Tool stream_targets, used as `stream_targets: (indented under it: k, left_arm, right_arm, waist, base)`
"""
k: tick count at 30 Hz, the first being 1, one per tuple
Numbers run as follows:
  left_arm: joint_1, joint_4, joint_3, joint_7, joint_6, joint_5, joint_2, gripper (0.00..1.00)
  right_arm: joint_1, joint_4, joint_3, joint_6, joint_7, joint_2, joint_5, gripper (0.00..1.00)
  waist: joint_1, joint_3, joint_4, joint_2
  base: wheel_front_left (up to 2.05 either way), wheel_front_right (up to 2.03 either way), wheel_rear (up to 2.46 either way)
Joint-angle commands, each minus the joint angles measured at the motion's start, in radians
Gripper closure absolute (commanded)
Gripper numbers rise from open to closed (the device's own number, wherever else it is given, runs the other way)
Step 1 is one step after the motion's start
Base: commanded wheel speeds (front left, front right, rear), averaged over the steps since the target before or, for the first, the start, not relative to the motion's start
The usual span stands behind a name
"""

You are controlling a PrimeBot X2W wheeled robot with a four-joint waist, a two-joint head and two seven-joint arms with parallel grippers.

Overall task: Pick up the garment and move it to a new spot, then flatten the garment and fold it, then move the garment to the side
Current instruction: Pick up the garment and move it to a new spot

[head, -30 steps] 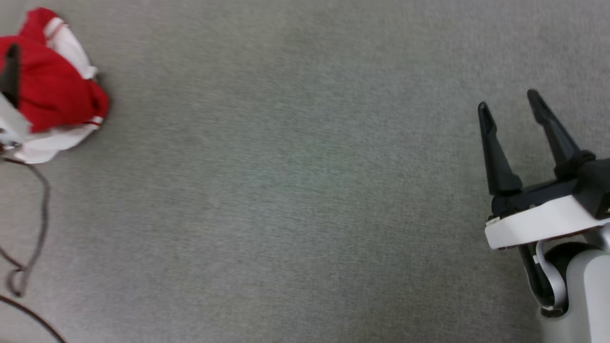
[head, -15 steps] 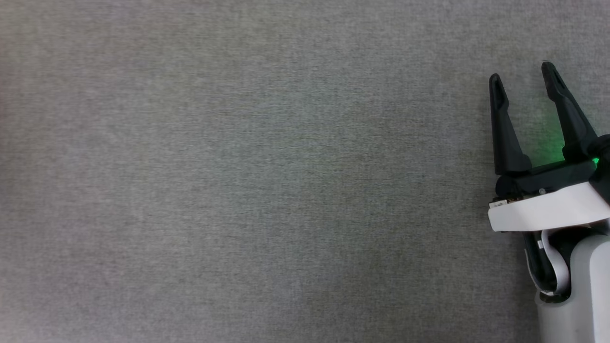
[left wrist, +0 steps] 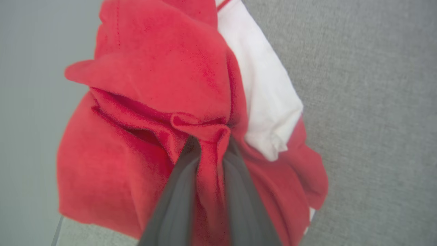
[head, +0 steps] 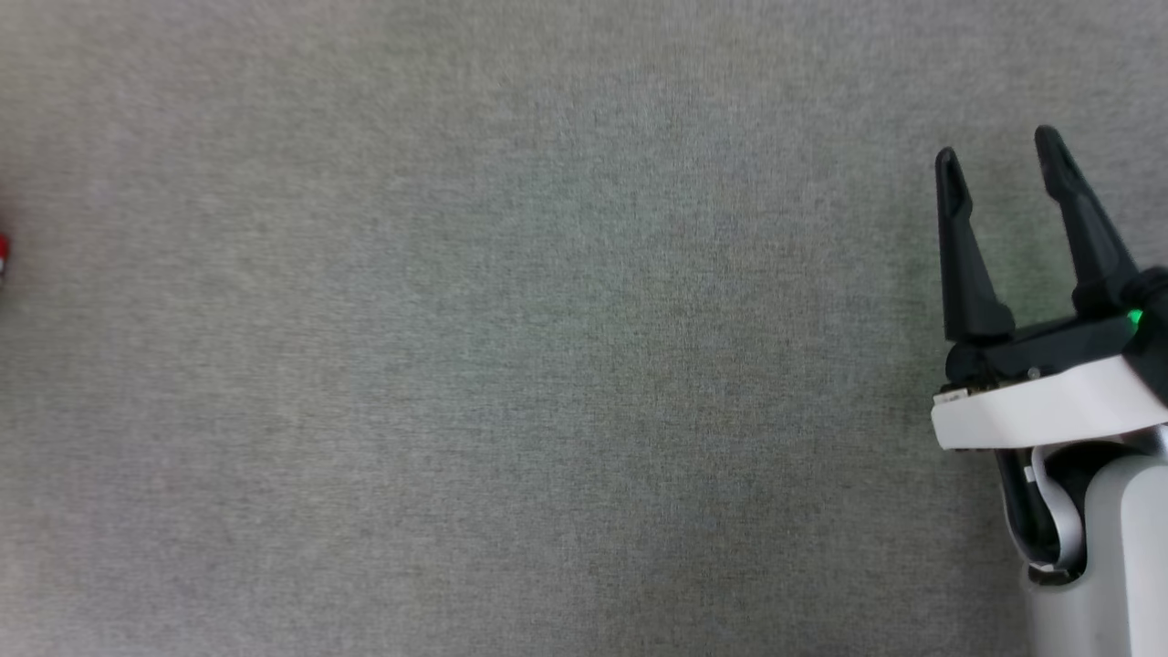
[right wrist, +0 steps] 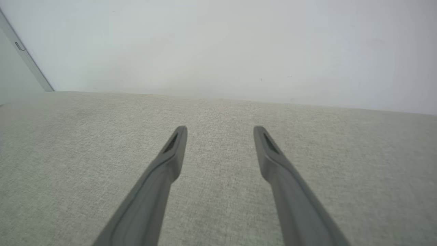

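The garment (left wrist: pixel 160 78) is a red shirt with a white sleeve, bunched in a heap on the grey fabric surface in the left wrist view. My left gripper (left wrist: pixel 211 145) is shut on a pinched red fold at the heap's middle, the cloth squeezed between both dark fingers. A sliver of red garment (head: pixel 3 248) peeks in at the left edge of the head view. My right gripper (head: pixel 999 155) stands open at the right of the head view, above bare fabric, nothing between its fingers. The right wrist view shows this same right gripper (right wrist: pixel 220 131), its two fingers spread wide over the surface.
Grey woven fabric surface (head: pixel 547 365) spreads across the head view. A pale wall (right wrist: pixel 218 44) rises behind the surface's far edge in the right wrist view, with a metal strip (right wrist: pixel 24 54) at the upper left.
The head camera has shifted, so the garment slid out past the left edge; a red sliver is back now. The right gripper stays open in much the same pose.
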Motion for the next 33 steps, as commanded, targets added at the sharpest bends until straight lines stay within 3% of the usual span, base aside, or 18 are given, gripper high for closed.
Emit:
stream_targets:
  k: [1,9,16,24,33]
  left_arm:
    - [-0.009,-0.002,-0.008,-0.048,0.0,0.02,0.008,1.0]
    - [-0.08,-0.032,-0.046,-0.34,-0.01,0.096,0.008,1.0]
    - [-0.098,-0.078,-0.091,-0.511,-0.012,0.134,-0.046,1.0]
    - [0.036,-0.235,-0.129,-0.622,0.025,0.116,-0.202,1.0]
    - [0.301,-0.534,-0.273,-0.626,0.101,0.138,-0.408,1.0]
  right_arm:
    - [0.021,0.01,0.004,0.0,-0.002,0.004,0.006,0.0]
    - [0.086,0.034,-0.004,0.0,-0.008,0.013,0.033,0.0]
    - [0.154,0.047,-0.012,0.0,-0.001,0.019,0.046,0.0]
    - [0.221,0.041,-0.021,0.0,0.018,0.019,0.048,0.0]
    - [0.258,0.026,-0.02,0.0,0.041,0.019,0.067,0.0]
  waist:
    - [-0.0002,-0.075,0.012,0.0]
    - [-0.0002,-0.249,0.016,0.0]
    - [-0.0002,-0.374,-0.008,0.0]
    - [-0.0002,-0.453,-0.072,0.0]
    - [-0.0002,-0.477,-0.171,0.0]
  base:
    - [0.0,0.0,0.0]
    - [0.0,0.0,0.0]
    - [0.0,0.0,0.0]
    - [0.0,0.0,0.0]
    - [0.0,0.0,0.0]
